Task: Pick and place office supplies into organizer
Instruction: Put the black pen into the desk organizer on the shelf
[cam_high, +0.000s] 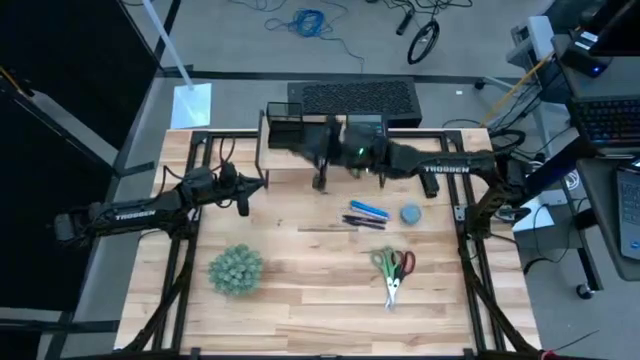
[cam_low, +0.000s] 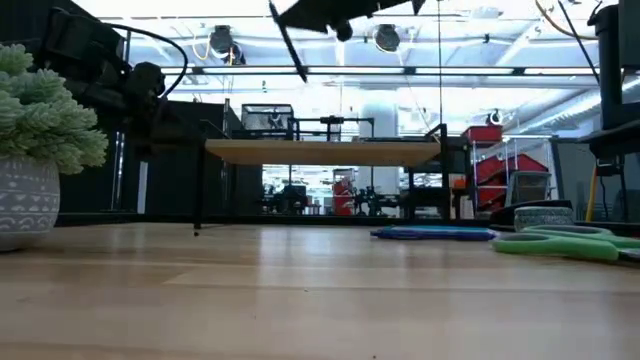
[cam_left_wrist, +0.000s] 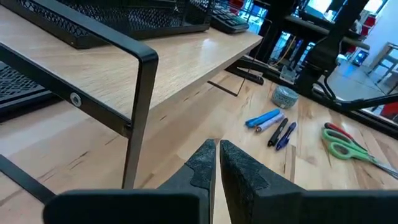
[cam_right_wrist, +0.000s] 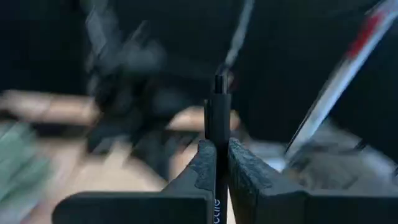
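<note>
Over the wooden shelf at the table's back, the right gripper is clamped on a slim dark pen, carried high, likely toward the black organizer on that shelf. Left gripper waits closed, empty, near the left edge. Scissors and blue pens lie mid-table.

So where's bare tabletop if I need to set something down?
Bare wood lies between the ball plant and the scissors, and along the table's near edge. It is crowded around the pens and tape roll.
</note>
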